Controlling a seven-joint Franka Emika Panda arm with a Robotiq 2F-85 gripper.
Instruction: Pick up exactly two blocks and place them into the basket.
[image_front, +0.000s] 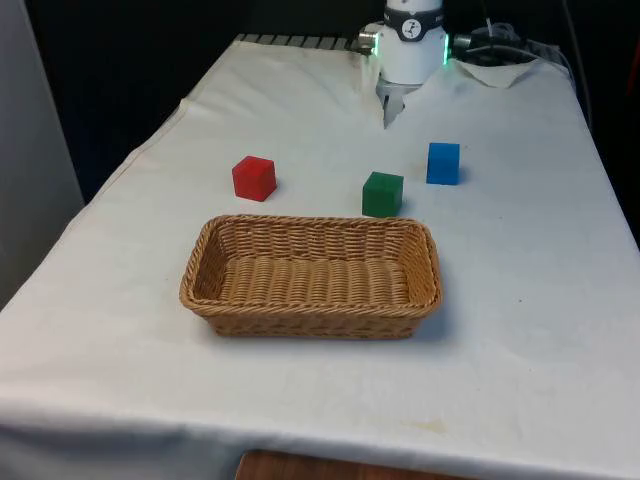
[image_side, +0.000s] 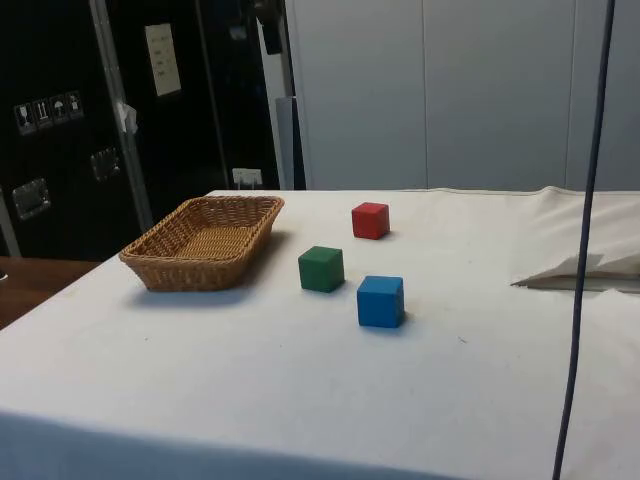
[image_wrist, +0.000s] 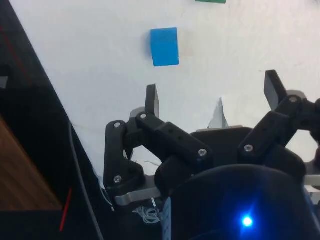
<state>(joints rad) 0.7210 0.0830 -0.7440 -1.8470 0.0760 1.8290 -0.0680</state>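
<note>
White cloth w/ basket (image_front: 312, 308), red (image_front: 254, 178), green (image_front: 382, 193), blue blocks (image_front: 443, 163); end effector (image_wrist: 212, 97) wide, empty; cabinet labels prob. unreadable.

On the bench (image_side: 300, 400), under its white cloth, a wicker basket (image_side: 205, 240) sits toward the side view's left, open side up, with what looks like nothing inside, though its near wall hides part of the floor. Three blocks stand apart from one another on the cloth. The red block (image_side: 370, 220) is farthest back. The green block (image_side: 321, 268) stands just beside the basket's corner, not touching it. The blue block (image_side: 380, 301) is nearest the camera. A dark cable (image_side: 585, 250) hangs down at the right.
</note>
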